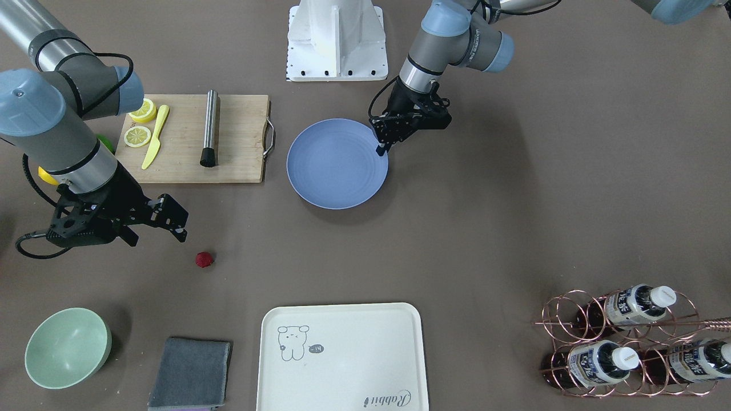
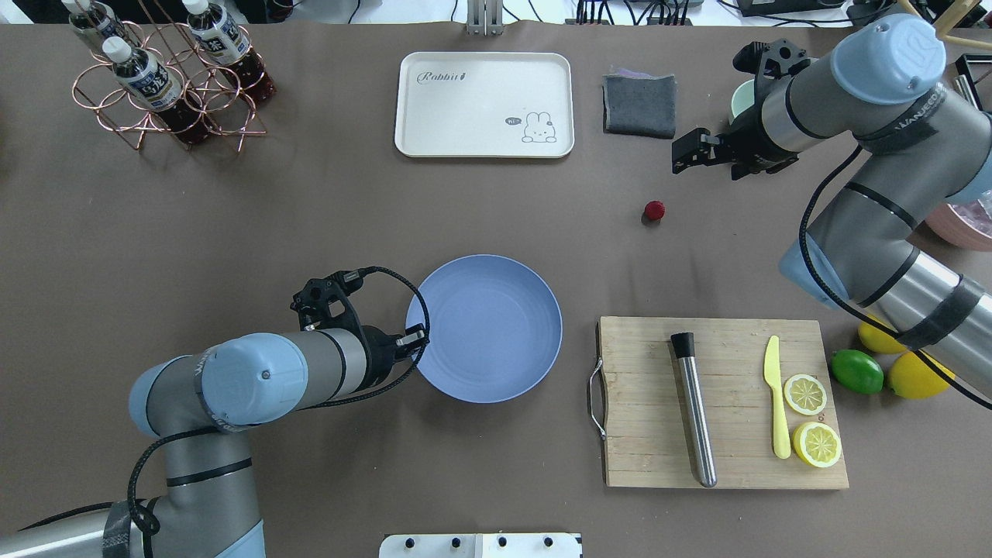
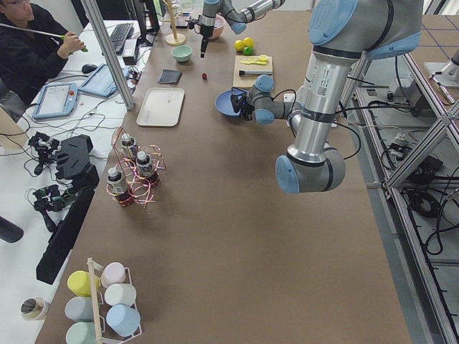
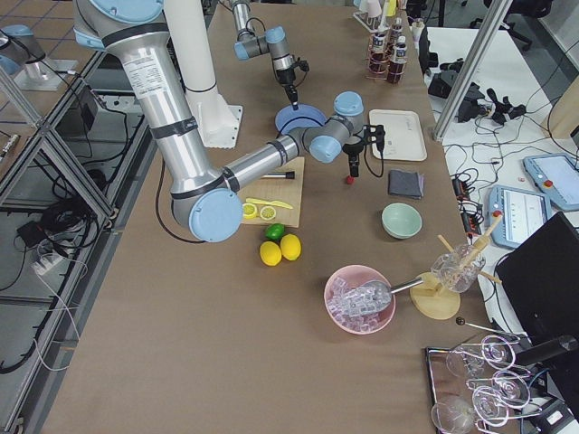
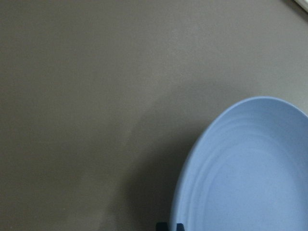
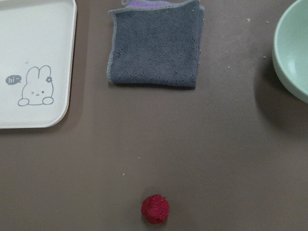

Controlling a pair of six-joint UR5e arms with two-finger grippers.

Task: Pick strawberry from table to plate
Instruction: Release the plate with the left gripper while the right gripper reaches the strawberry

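Note:
The small red strawberry (image 1: 204, 260) (image 2: 654, 209) lies on the brown table (image 2: 310, 209), clear of everything else. My right gripper (image 1: 160, 234) (image 2: 701, 163) hovers a little beyond it, toward the mint bowl side. It looks open, and its fingers stay out of the right wrist view, which shows the strawberry (image 6: 155, 209) low in the frame. The round blue plate (image 1: 337, 164) (image 2: 484, 339) sits empty at the table's middle. At its rim on my left side rests my left gripper (image 1: 381, 149) (image 2: 422, 339), shut on the plate's edge, with its fingertips (image 5: 161, 225) just showing beside the plate (image 5: 245, 168).
A wooden cutting board (image 2: 721, 403) with a yellow knife, lemon slices and a steel rod lies right of the plate. A cream tray (image 2: 484, 105), grey cloth (image 2: 639, 105), mint bowl (image 1: 67, 347) and bottle rack (image 2: 167, 77) line the far side. A person sits off the table.

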